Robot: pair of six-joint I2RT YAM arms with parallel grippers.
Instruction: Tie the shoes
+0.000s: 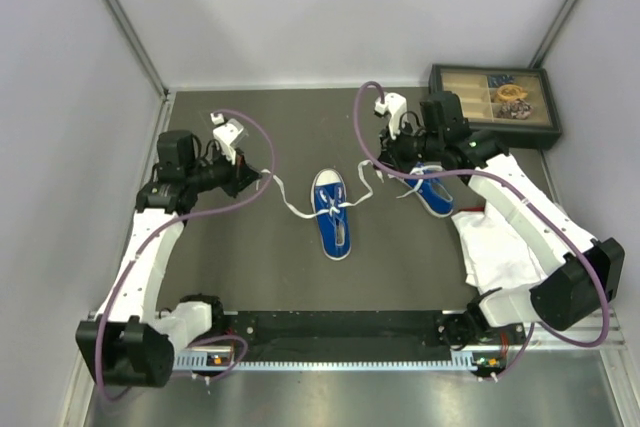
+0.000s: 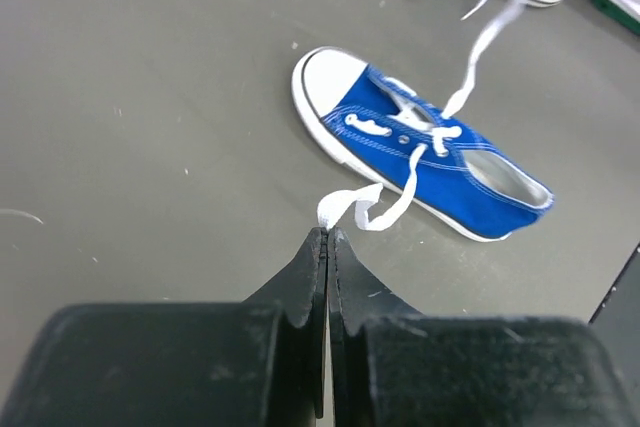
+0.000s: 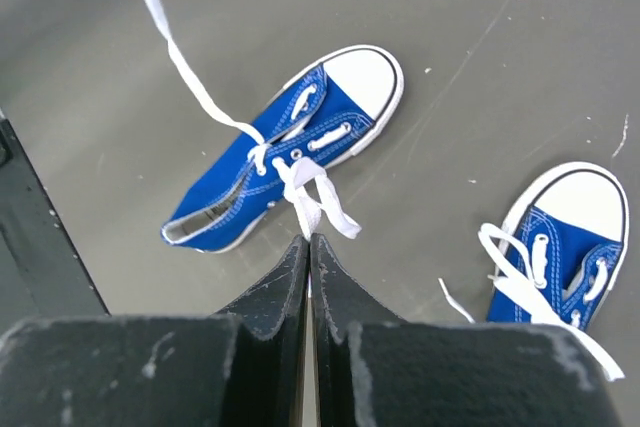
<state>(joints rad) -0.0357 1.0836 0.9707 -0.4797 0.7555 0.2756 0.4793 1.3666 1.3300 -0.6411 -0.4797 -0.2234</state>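
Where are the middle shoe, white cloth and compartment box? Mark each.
middle shoe point(image 1: 327, 182), top external, toe cap
white cloth point(image 1: 497, 247), top external, its middle
compartment box point(image 1: 462, 85), top external, bare left compartment

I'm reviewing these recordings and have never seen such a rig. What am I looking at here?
Two robot arms are bolted at a dark table's near edge. One picture looks down from above; the other two come from cameras on the wrists. On the table lie a small blue canvas sneaker, its twin, a white cloth and a dark compartment box. The left gripper is shut on one white lace end of the first sneaker; the right gripper is shut on its other lace end.
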